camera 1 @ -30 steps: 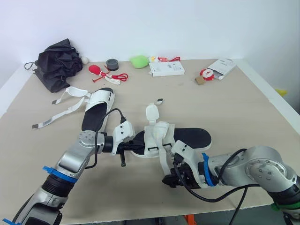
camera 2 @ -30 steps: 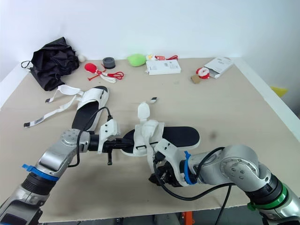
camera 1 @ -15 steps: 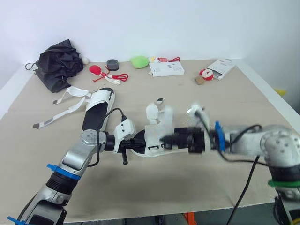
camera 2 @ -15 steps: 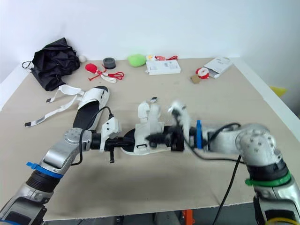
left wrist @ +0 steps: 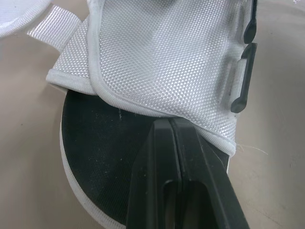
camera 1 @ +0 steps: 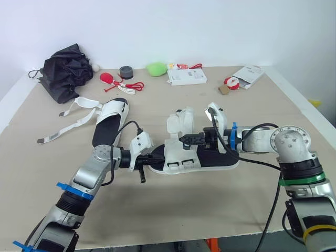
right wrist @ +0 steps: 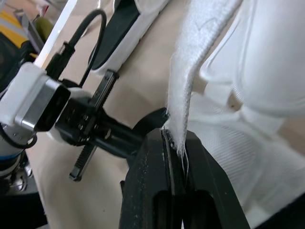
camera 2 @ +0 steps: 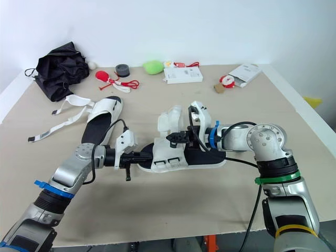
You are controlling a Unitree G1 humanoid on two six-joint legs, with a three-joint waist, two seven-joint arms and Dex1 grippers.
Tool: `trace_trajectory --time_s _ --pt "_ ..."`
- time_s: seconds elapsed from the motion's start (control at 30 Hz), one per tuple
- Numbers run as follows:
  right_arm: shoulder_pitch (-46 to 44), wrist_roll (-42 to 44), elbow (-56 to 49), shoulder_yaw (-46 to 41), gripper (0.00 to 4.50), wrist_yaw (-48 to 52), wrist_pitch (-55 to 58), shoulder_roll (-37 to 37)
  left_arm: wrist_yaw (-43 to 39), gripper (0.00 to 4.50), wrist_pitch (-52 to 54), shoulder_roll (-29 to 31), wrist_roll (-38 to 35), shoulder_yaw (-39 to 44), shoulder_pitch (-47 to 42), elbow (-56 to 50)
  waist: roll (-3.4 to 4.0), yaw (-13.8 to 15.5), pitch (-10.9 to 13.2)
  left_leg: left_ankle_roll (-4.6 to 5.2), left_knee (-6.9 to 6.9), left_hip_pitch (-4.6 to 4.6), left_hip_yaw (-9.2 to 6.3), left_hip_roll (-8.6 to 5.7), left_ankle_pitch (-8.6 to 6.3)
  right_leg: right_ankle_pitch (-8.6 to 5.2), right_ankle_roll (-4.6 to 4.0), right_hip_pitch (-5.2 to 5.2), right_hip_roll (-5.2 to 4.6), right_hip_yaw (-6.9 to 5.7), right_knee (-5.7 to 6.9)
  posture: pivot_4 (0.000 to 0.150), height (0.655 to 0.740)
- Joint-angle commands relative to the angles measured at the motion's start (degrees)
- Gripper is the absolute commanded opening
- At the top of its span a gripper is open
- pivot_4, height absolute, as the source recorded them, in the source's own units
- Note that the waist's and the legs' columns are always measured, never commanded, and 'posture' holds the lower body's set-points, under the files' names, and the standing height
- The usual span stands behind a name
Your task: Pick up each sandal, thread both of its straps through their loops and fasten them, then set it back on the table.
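A white-strapped sandal with a black sole [camera 1: 210, 157] lies mid-table. My left gripper [camera 1: 154, 159] is shut at its toe end, and its fingertips [left wrist: 164, 131] lie over the sole at the edge of the white mesh strap [left wrist: 162, 57]. From the right, my right gripper [camera 1: 184, 140] reaches over the sandal. It is shut on a white strap [right wrist: 190, 81] and holds it up above the sandal's front. A second sandal [camera 1: 110, 123] lies to the left on the table [camera 1: 157, 210], its loose straps [camera 1: 68, 123] spread out.
Along the table's back edge sit a black bag [camera 1: 65, 71], a red item with cord [camera 1: 113, 80], a tape roll [camera 1: 125, 71], a green object [camera 1: 155, 68], a white box [camera 1: 186, 77] and an open packet [camera 1: 248, 73]. The right arm's cable hangs off the front edge.
My right arm has swung from in front of the sandal, up and round to its right side, drawing the strap over the top. The left gripper has stayed at the toe.
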Motion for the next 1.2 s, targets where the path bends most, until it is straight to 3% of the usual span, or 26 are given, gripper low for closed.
trace_trajectory --time_s 0.03,0.37,0.67,0.87,1.2 --pt "-0.90 4.32 0.70 -3.73 0.06 0.79 5.13 1.48 1.44 0.00 0.92 0.02 1.11 -0.73 1.61 1.35 0.00 0.00 0.00 0.01 0.00 0.00 0.00 0.01 0.01 0.01 -0.01 0.00 0.01 0.00 0.01 0.150 0.7400" --pt "3.45 0.94 -2.23 -3.41 0.06 0.83 9.68 0.91 0.90 0.00 0.52 0.80 1.49 -0.66 1.17 1.63 0.05 -0.15 -0.04 0.01 -0.01 0.01 0.01 0.00 0.01 0.00 -0.01 0.00 0.02 0.01 0.01 0.150 0.7400" --pt "-4.87 -4.92 7.67 -8.17 0.06 3.39 9.01 2.43 0.57 0.00 -0.10 0.52 1.63 -1.19 0.07 2.85 0.05 -0.18 -0.03 0.08 0.02 0.03 0.08 -0.06 0.05 0.08 0.04 0.00 0.04 0.06 0.01 0.150 0.7400" --pt "-2.91 -9.97 7.63 -7.49 0.06 5.21 9.45 2.59 0.64 0.00 -0.36 0.52 1.62 -1.15 0.15 3.10 0.06 -0.16 -0.03 0.09 -0.01 0.01 0.06 -0.05 0.06 0.07 0.01 -0.02 0.05 0.03 0.01 0.150 0.7400" --pt "-0.60 -5.25 3.96 -11.39 0.06 6.30 16.57 6.31 1.06 0.00 -0.45 0.41 1.60 -0.89 0.54 3.42 0.06 -0.28 -0.03 0.09 -0.01 0.02 0.05 -0.05 0.06 0.07 0.02 -0.01 0.05 0.04 0.01 0.150 0.7400"
